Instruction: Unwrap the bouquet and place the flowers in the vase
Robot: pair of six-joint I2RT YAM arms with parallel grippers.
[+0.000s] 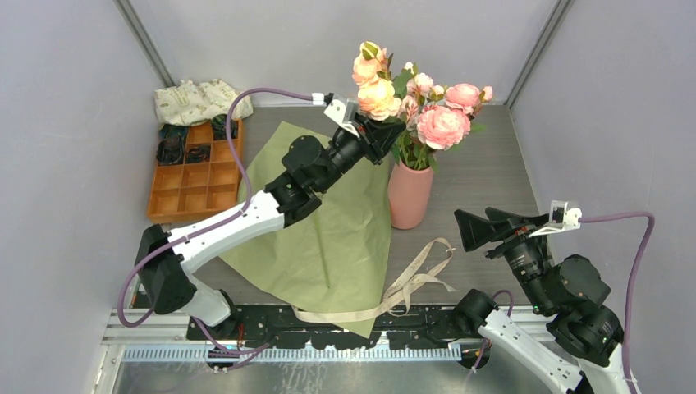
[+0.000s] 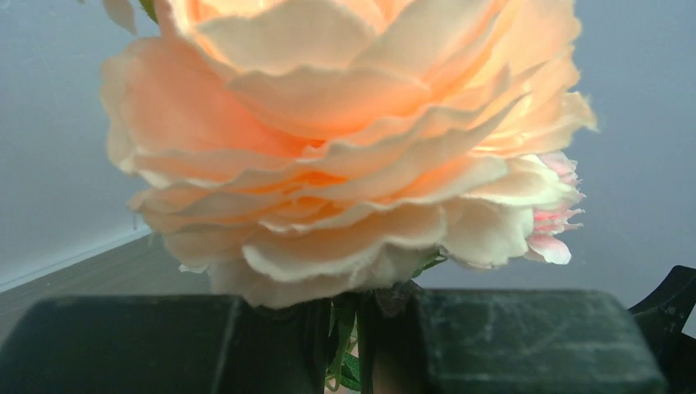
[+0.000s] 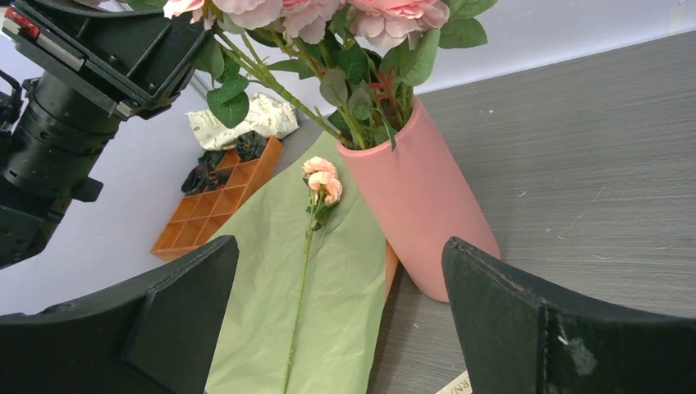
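Gripping one peach flower [image 2: 345,148] by its stem, my left gripper [image 1: 379,129] is clamped near the vase [image 1: 409,195]; my right gripper [image 1: 469,228] stands fully open, empty.

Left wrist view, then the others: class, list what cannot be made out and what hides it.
Left wrist: the peach bloom fills the frame; its stem vanishes inside the left end effector.
Top: the left arm hides the loose flower's bloom on the green paper.
Top: orange tray's dark contents, too small to identify.
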